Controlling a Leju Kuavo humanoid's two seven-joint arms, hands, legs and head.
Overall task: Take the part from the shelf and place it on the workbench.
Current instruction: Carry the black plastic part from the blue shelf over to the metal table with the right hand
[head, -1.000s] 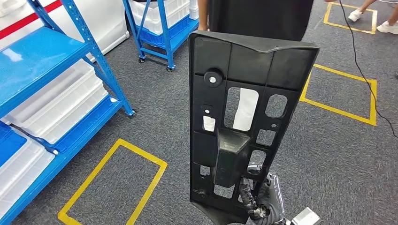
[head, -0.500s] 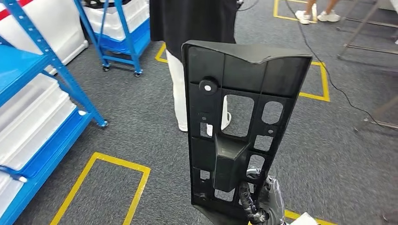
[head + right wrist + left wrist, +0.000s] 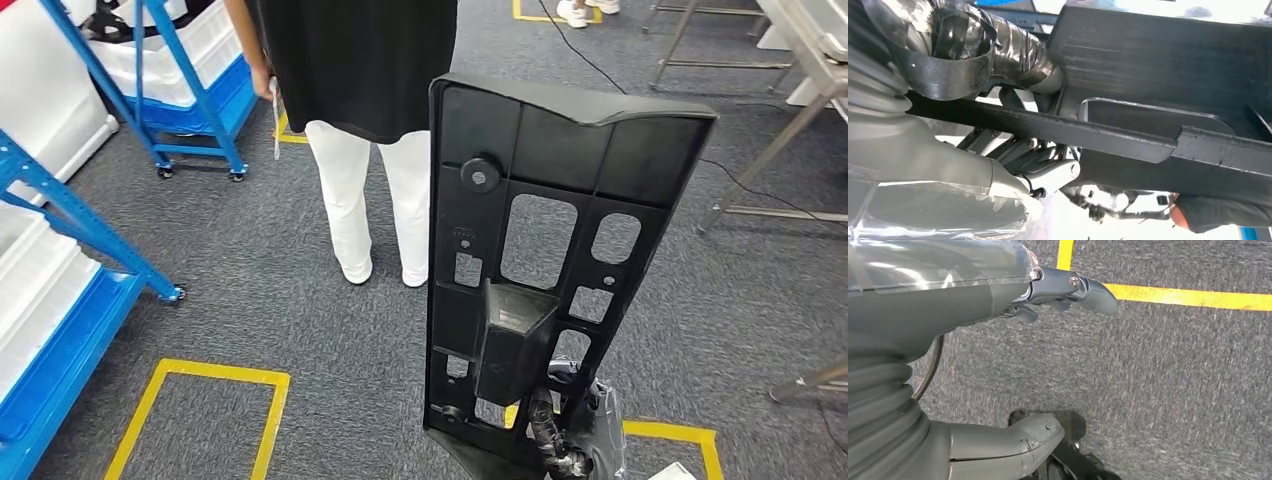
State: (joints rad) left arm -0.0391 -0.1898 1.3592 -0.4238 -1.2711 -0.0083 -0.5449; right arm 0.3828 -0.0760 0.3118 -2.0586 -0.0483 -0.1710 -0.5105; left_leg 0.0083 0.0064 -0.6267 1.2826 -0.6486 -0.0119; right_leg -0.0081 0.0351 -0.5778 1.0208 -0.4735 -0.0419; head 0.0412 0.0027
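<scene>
A tall black plastic part (image 3: 540, 250) with several cut-outs stands upright in front of me, held at its lower end by my right hand (image 3: 572, 425). The right wrist view shows the same part (image 3: 1168, 75) close up, with the right hand (image 3: 1013, 150) clamped around its edge. My left hand (image 3: 998, 355) hangs over the grey carpet, fingers apart and nothing in them.
A person (image 3: 365, 120) in a black top and white trousers stands close ahead, left of the part. Blue shelving (image 3: 70, 250) with white bins lies at the left, a blue cart (image 3: 190, 90) behind. Metal table legs (image 3: 760, 150) rise at the right. Yellow floor markings (image 3: 200, 400) cross the carpet.
The whole scene has slid left as the camera turned right: the shelf moved toward the left edge, the person came into fuller view, and table legs appeared at the right. The part stays held.
</scene>
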